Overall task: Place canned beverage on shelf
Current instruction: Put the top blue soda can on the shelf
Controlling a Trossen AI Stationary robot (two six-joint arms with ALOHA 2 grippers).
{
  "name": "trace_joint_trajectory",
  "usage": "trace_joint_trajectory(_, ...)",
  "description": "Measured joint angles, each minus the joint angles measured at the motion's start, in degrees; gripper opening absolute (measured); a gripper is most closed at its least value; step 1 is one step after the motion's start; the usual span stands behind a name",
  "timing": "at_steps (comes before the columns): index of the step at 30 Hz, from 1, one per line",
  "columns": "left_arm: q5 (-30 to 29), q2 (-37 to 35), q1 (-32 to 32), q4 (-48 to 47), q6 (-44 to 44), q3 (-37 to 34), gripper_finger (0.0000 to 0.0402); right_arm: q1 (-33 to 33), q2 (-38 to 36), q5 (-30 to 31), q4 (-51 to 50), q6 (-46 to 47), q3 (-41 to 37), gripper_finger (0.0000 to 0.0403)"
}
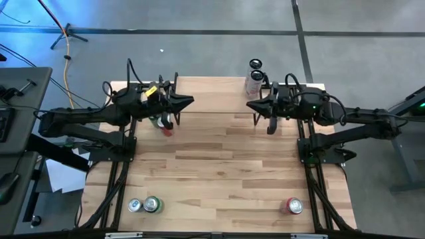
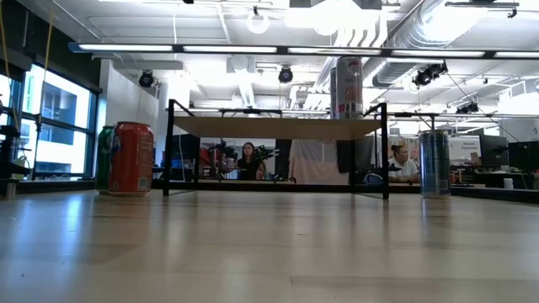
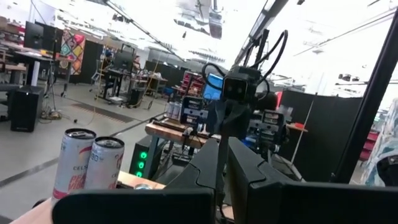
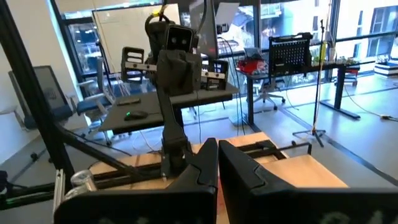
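Left gripper [image 1: 188,101] closed, empty, above shelf's left; right gripper [image 1: 252,105] closed, nearer upright white-pink cans [image 1: 254,80] at light-wood shelf's [image 1: 212,96] far right.

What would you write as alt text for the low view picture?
Seen from tabletop height, a white can stands on top of a small wooden shelf with black legs. A red can stands on the table to its left and a blue can to its right, with people seated in the room behind.
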Motion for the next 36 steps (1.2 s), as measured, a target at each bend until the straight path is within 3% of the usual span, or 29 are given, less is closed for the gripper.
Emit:
trace_joint_trajectory(4,0.01,-0.38,0.0,-0.31,-0.01,0.0,0.0,-0.04,1.26,1.93,1.07,4.34,2.99,0.0004)
trace_joint_trajectory(8,0.02,-0.8,0.0,-0.73,-0.01,0.0,0.0,-0.2,4.23,9.99,-14.26,3.83,11.76,0.004)
trace_joint_trajectory(11,0.02,-1.14,0.01,-1.86,0.01,0.0,0.0,-2.04,7.56,14.63,-30.03,6.79,19.28,0.0096)
trace_joint_trajectory(18,0.08,-1.9,0.06,-3.28,-0.02,0.0,0.0,-9.27,13.81,13.64,-58.31,14.75,30.48,0.0262)
trace_joint_trajectory(22,0.46,-2.89,0.07,-4.49,-0.05,0.0,0.0,-13.3,14.38,10.37,-68.32,14.86,32.83,0.0324)
trace_joint_trajectory(30,0.39,-4.27,0.07,-4.73,-0.05,0.0,0.0,-26.19,15.23,14.3,-85.46,23.94,32.92,0.035)
trace_joint_trajectory(36,0.35,-4.27,0.07,-4.74,-0.14,0.0,0.0,-36.74,18.2,9.23,-86.43,20.63,32.92,0.0351)
